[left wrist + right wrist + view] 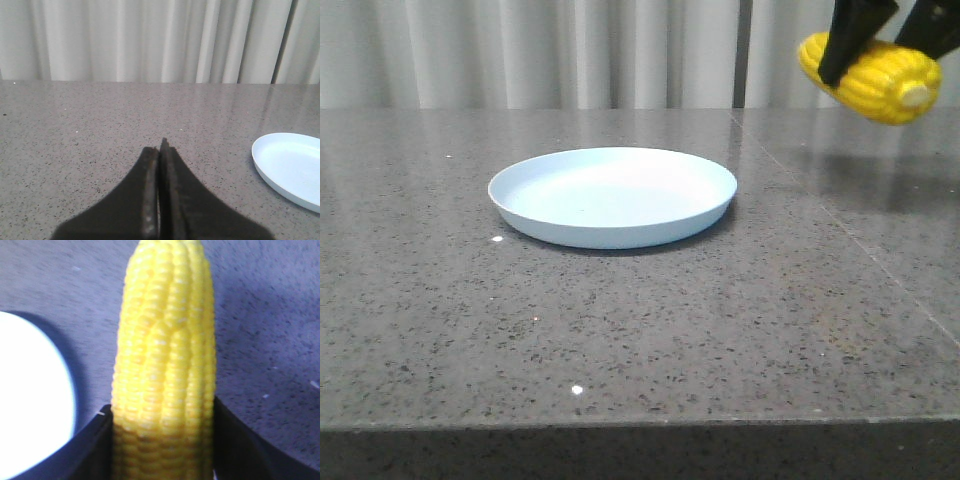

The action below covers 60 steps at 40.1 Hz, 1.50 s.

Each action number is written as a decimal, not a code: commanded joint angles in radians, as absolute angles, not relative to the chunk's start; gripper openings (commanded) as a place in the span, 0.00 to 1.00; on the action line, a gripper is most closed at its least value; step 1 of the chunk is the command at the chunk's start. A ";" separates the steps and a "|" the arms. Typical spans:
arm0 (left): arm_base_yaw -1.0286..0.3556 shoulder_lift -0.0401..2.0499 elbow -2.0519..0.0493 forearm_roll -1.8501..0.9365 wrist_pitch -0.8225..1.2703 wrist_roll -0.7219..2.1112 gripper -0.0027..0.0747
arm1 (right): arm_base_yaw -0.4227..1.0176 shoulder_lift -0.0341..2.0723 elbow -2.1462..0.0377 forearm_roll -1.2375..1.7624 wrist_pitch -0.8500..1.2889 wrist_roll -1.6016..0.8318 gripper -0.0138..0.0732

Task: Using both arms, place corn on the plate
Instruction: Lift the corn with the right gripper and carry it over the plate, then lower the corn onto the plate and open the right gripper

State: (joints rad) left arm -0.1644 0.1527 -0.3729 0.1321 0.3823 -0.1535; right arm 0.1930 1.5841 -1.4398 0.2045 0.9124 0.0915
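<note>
- Corn [872, 76] sits clamped across its middle between the fingers of my right claw [885, 40], held high in the air at the far right of the front view, pale stub end toward the camera.
- My right wrist view confirms the grasp: both fingers [90, 450] press the cob's sides, with the table far below.
- My left claw [159, 200] is clenched on nothing, high over the grey stone table [620, 330], well apart from the cob.
- Outward from there, the plate [612, 196] lies bare near the table's middle, to the left of and below the cob.
- I judge this the carrying step: next I must swing leftward over the plate, lower, then release gently so the cob doesn't roll off.
- Count: one corn, one plate, two claws.
</note>
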 commanded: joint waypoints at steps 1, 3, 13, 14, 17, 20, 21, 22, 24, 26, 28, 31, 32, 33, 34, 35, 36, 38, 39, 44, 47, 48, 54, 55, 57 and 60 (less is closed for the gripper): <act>-0.161 0.162 -0.400 0.136 0.302 -0.165 0.01 | 0.274 1.537 -1.520 0.153 0.916 0.181 0.35; -0.161 0.162 -0.400 0.136 0.302 -0.165 0.01 | 0.318 1.543 -1.535 0.131 0.915 0.213 0.35; -0.161 0.162 -0.400 0.136 0.302 -0.165 0.01 | 0.555 1.653 -1.613 0.013 0.898 0.450 0.35; -0.161 0.162 -0.400 0.136 0.302 -0.165 0.01 | 0.575 1.664 -1.618 0.000 0.890 0.474 0.35; -0.161 0.162 -0.400 0.136 0.302 -0.165 0.01 | 0.618 1.704 -1.627 -0.047 0.874 0.566 0.35; -0.161 0.162 -0.400 0.136 0.302 -0.165 0.01 | 0.638 1.733 -1.628 -0.074 0.865 0.628 0.35; -0.161 0.162 -0.400 0.136 0.302 -0.165 0.01 | 0.641 1.741 -1.628 -0.077 0.864 0.640 0.35; -0.161 0.162 -0.400 0.136 0.302 -0.165 0.01 | 0.641 1.751 -1.628 -0.078 0.864 0.647 0.35; -0.161 0.162 -0.400 0.136 0.302 -0.165 0.01 | 0.641 1.765 -1.628 -0.078 0.864 0.653 0.35; -0.161 0.162 -0.400 0.136 0.302 -0.165 0.01 | 0.641 1.777 -1.628 -0.078 0.862 0.653 0.35; -0.161 0.162 -0.400 0.136 0.302 -0.165 0.01 | 0.641 1.788 -1.628 -0.078 0.862 0.653 0.35; -0.161 0.162 -0.400 0.136 0.302 -0.165 0.01 | 0.641 1.804 -1.628 -0.076 0.868 0.653 0.38; -0.161 0.162 -0.400 0.136 0.302 -0.165 0.01 | 0.641 1.810 -1.628 -0.076 0.871 0.653 0.40; -0.161 0.162 -0.400 0.136 0.302 -0.165 0.01 | 0.641 1.814 -1.628 -0.075 0.874 0.653 0.43; -0.161 0.162 -0.400 0.136 0.302 -0.165 0.01 | 0.641 1.818 -1.628 -0.075 0.879 0.653 0.46; -0.161 0.162 -0.400 0.136 0.302 -0.165 0.01 | 0.641 1.821 -1.628 -0.074 0.886 0.653 0.51; -0.161 0.162 -0.400 0.136 0.302 -0.165 0.01 | 0.641 1.824 -1.628 -0.073 0.889 0.653 0.55; -0.161 0.162 -0.400 0.136 0.302 -0.165 0.01 | 0.641 1.827 -1.628 -0.068 0.898 0.653 0.64; -0.161 0.162 -0.400 0.136 0.302 -0.165 0.01 | 0.641 1.827 -1.628 -0.064 0.900 0.653 0.68; -0.161 0.162 -0.400 0.136 0.302 -0.165 0.01 | 0.641 1.820 -1.632 -0.056 0.912 0.653 0.85; -0.161 0.162 -0.400 0.136 0.302 -0.165 0.01 | 0.641 1.802 -1.645 -0.070 0.915 0.653 0.86; -0.161 0.162 -0.400 0.136 0.302 -0.165 0.01 | 0.641 1.793 -1.655 -0.081 0.918 0.653 0.86; -0.161 0.162 -0.400 0.136 0.302 -0.165 0.01 | 0.632 1.746 -1.739 -0.142 0.950 0.650 0.85; -0.161 0.162 -0.400 0.136 0.302 -0.165 0.01 | 0.627 1.740 -1.762 -0.147 0.963 0.646 0.84; -0.161 0.162 -0.400 0.136 0.302 -0.165 0.01 | 0.617 1.734 -1.793 -0.152 0.981 0.619 0.82; -0.161 0.162 -0.400 0.136 0.302 -0.165 0.01 | 0.594 1.731 -1.847 -0.150 1.028 0.580 0.70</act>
State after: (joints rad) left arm -0.1644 0.1527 -0.3729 0.1321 0.3823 -0.1535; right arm 0.6211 1.7929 -1.7726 -0.1169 1.0098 0.6253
